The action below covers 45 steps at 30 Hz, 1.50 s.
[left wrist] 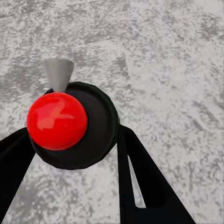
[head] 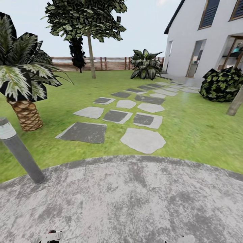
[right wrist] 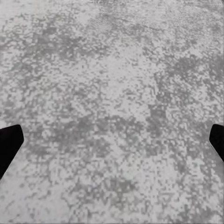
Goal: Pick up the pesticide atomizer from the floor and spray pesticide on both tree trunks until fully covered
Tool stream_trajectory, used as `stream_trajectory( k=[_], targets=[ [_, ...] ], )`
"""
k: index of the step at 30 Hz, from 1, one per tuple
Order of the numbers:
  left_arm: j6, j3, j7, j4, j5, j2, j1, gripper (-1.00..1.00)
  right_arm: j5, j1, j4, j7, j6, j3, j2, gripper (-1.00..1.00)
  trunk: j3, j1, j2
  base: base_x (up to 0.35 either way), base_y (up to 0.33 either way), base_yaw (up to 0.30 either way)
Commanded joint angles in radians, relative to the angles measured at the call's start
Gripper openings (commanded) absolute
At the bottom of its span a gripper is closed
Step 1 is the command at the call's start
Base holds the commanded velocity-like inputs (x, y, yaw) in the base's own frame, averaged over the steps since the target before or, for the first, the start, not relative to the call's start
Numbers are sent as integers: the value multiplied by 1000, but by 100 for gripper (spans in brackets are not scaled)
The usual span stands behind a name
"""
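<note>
In the left wrist view my left gripper (left wrist: 74,134) is shut on the pesticide atomizer (left wrist: 99,125). It has a black round body, a glossy red ball top and a grey cone nozzle, and it hangs over grey paving. My right gripper (right wrist: 113,142) is open, its dark fingertips far apart with only paving between them. In the head view one tree (head: 86,17) stands far across the garden lawn, its thin straight trunk (head: 90,55) near the fence. A second tree trunk (head: 235,103) leans at the right edge.
I stand on a round grey paved patch (head: 128,199). A grey lamp post (head: 20,150) and a scaly palm (head: 25,113) stand at the left. Stepping stones (head: 116,116) cross the grass toward a white house (head: 202,40). A bush (head: 222,84) sits at the right, and a brown slat fence (head: 108,63) at the back.
</note>
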Motion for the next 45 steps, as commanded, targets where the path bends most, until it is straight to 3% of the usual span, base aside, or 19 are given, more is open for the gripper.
stream_trajectory(
  k=[1, 20, 45],
  targets=[
    [-1, 5, -11, 2, 9, 0, -1, -100, 5, 0, 0, 0, -2, 0, 0, 100, -1, 0, 0, 338, -72, 275],
    [-2, 5, -11, 2, 9, -2, -1, -100, 5, 0, 1, 0, -2, 1, 0, 100, -1, 0, 0, 338, -72, 268],
    [-1, 5, -11, 2, 9, -2, -1, -100, 8, 0, 2, 0, -2, 1, 0, 100, -1, 0, 0, 338, -77, 7]
  ],
)
